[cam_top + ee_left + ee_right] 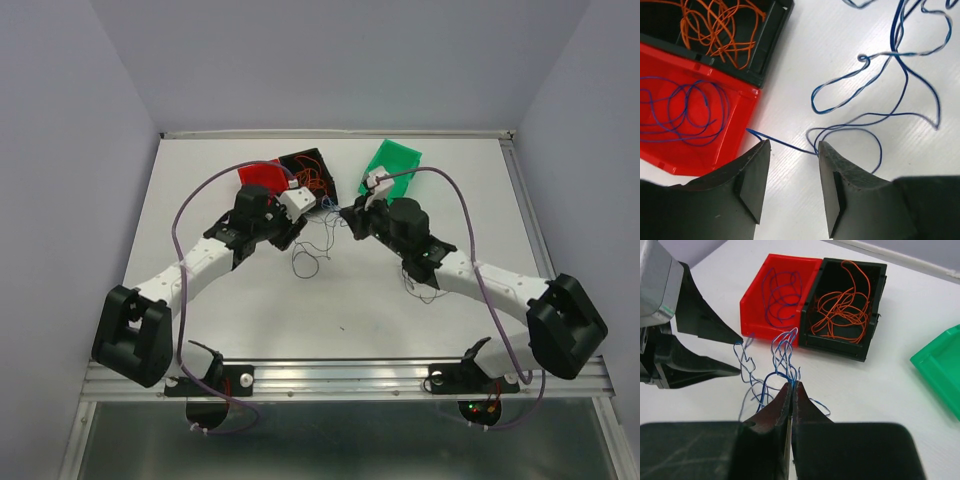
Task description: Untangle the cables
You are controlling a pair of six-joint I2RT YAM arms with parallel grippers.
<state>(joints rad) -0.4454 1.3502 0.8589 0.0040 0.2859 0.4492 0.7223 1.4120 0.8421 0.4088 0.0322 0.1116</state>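
Three bins (pixel 752 315), one tangle of blue cables (pixel 785 371)

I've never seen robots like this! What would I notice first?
Probably the curly blue wires hanging over the white table: the right gripper is pinched shut on them, the left gripper open nearby. Behind them, side by side, a red bin holds more blue wires and a black bin holds orange wires.
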